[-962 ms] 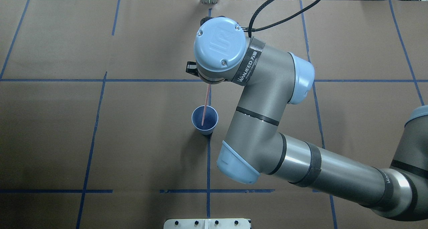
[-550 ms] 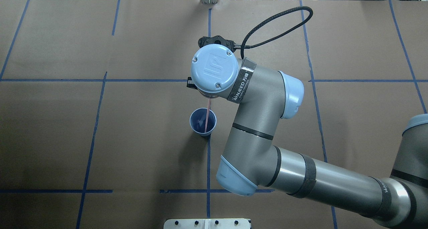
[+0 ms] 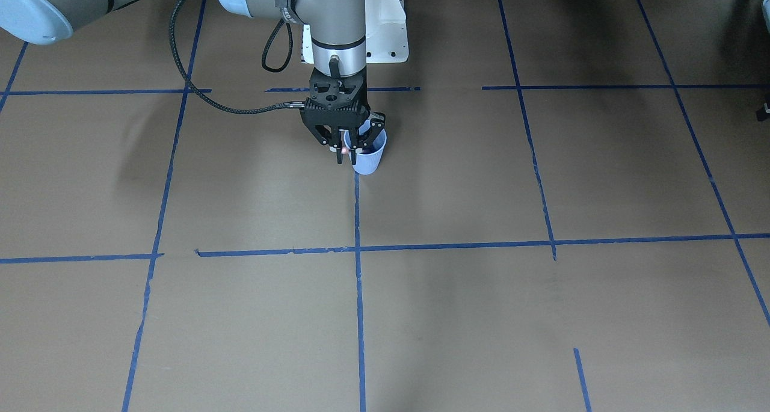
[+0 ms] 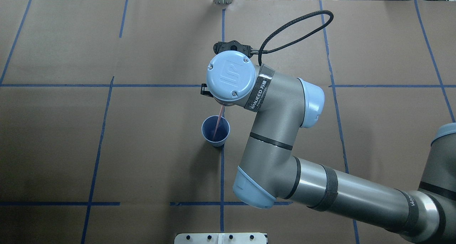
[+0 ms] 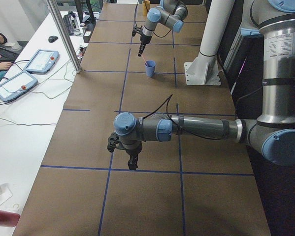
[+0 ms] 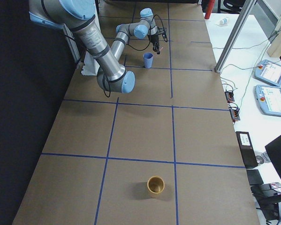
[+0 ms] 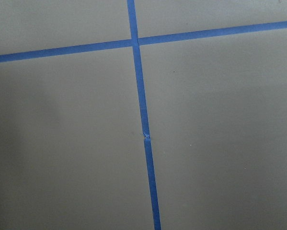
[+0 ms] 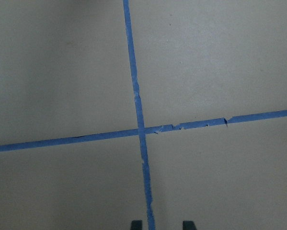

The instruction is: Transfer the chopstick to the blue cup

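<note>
The blue cup [image 4: 209, 129] stands upright near the table's middle, on a tape line; it also shows in the front view [image 3: 370, 160] and the side views [image 5: 150, 69] [image 6: 148, 61]. One pinkish chopstick [image 4: 218, 122] stands in it, leaning on the far rim, its top [image 3: 344, 151] at my right gripper's fingertips. My right gripper [image 3: 348, 155] hangs just beyond the cup's far rim, hidden under the wrist in the overhead view. Its fingertips [image 8: 136, 224] are nearly closed, just starting to open. My left gripper [image 5: 132, 164] hovers low over bare table far from the cup; I cannot tell its state.
A tan cup [image 6: 155, 186] stands alone near the table's right end. The right arm's black cable [image 4: 295, 19] loops over the table beyond the wrist. A white base plate [image 3: 388, 33] sits at the robot's edge. Blue tape lines grid the brown cover.
The right arm came down and toward the cup, lowering the chopstick into it. The stick's lower end then swung left and it now leans. The cup shifted slightly left.
</note>
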